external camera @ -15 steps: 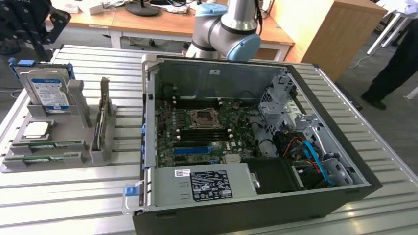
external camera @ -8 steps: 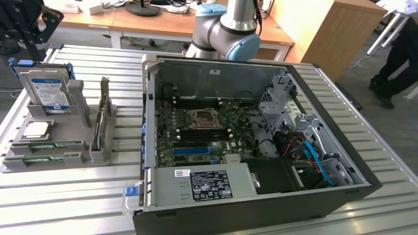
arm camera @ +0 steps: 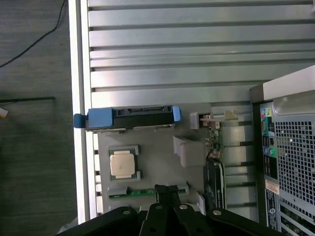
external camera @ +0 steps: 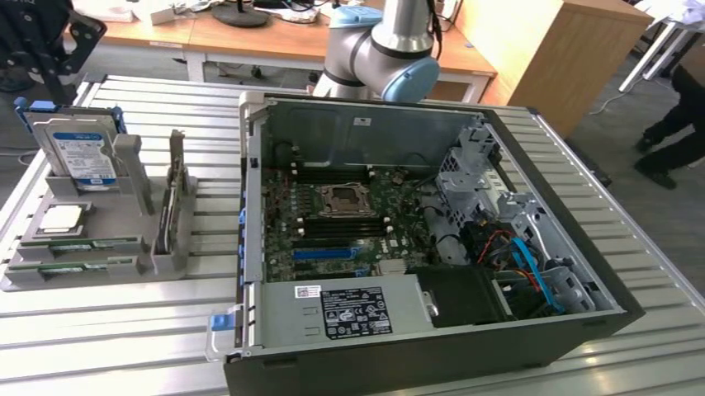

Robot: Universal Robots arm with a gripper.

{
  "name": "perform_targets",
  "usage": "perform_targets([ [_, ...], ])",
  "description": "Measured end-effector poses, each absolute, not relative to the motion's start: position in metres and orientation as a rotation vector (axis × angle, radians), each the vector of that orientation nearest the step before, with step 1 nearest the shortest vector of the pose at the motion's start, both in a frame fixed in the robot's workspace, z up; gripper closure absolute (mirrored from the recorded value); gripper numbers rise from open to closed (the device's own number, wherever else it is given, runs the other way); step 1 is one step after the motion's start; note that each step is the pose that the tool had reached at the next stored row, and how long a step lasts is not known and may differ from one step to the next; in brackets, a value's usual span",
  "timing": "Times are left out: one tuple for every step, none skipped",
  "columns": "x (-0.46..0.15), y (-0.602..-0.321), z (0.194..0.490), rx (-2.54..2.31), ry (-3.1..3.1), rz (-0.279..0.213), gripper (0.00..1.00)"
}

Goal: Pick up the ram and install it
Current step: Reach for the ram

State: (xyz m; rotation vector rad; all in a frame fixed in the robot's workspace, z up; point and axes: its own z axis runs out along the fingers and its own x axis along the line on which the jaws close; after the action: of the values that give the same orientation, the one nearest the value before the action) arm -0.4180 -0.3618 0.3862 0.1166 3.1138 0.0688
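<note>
**A:** Where's the ram?

**B:** The ram (external camera: 86, 244) (arm camera: 130, 191) lies flat in a slot of the grey holder (external camera: 111, 279) (arm camera: 157, 167), just beside the processor chip (external camera: 61, 219) (arm camera: 123, 164). It's in the holder, not in the machine. A second green stick (external camera: 72, 266) lies parallel in the next slot, toward the holder's front edge.

**A:** Gripper?

**B:** In the wrist view the gripper (arm camera: 166, 192) overlaps the ram's green strip. It could be touching or hovering above; the angle doesn't settle it. I can't tell whether it's spread or pressed together either.

**A:** Arm?

**B:** In the exterior view the arm (external camera: 385, 54) shows a grey-and-blue joint behind the far wall of the PC case (external camera: 441, 346) (arm camera: 295, 147).

**A:** What else is in the holder?

**B:** The hard drive (external camera: 78, 157) (arm camera: 130, 118), with blue brackets, stands upright at the back. A card (external camera: 171, 202) (arm camera: 214, 167) stands on edge along the side nearest the case.

**A:** Case?

**B:** It's open, on the slatted metal table (external camera: 111, 346) (arm camera: 172, 49), just beside the holder on the exterior view's right. The motherboard (external camera: 342, 239) is exposed, with the CPU socket (external camera: 343, 198) mid-board.
</note>
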Motion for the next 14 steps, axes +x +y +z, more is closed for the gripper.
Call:
perform_targets([
  [-0.418, -0.363, 0.386, 0.117, 3.114, 0.069, 0.89],
  [-0.418, -0.364, 0.386, 0.117, 3.114, 0.069, 0.89],
  [-0.418, -0.366, 0.386, 0.117, 3.114, 0.069, 0.89],
  [-0.418, -0.367, 0.386, 0.117, 3.114, 0.069, 0.89],
  [-0.418, -0.368, 0.386, 0.117, 3.114, 0.069, 0.89],
  [-0.418, -0.370, 0.386, 0.117, 3.114, 0.069, 0.89],
  [-0.418, -0.371, 0.386, 0.116, 3.114, 0.069, 0.89],
  [-0.418, -0.372, 0.386, 0.117, 3.114, 0.069, 0.89],
  [-0.418, -0.374, 0.386, 0.117, 3.114, 0.069, 0.89],
  [-0.418, -0.375, 0.386, 0.117, 3.114, 0.069, 0.89],
  [-0.418, -0.377, 0.386, 0.117, 3.114, 0.069, 0.89],
  [-0.418, -0.378, 0.386, 0.117, 3.114, 0.069, 0.89],
  [-0.418, -0.379, 0.386, 0.117, 3.114, 0.069, 0.89],
  [-0.418, -0.380, 0.386, 0.117, 3.114, 0.069, 0.89],
])
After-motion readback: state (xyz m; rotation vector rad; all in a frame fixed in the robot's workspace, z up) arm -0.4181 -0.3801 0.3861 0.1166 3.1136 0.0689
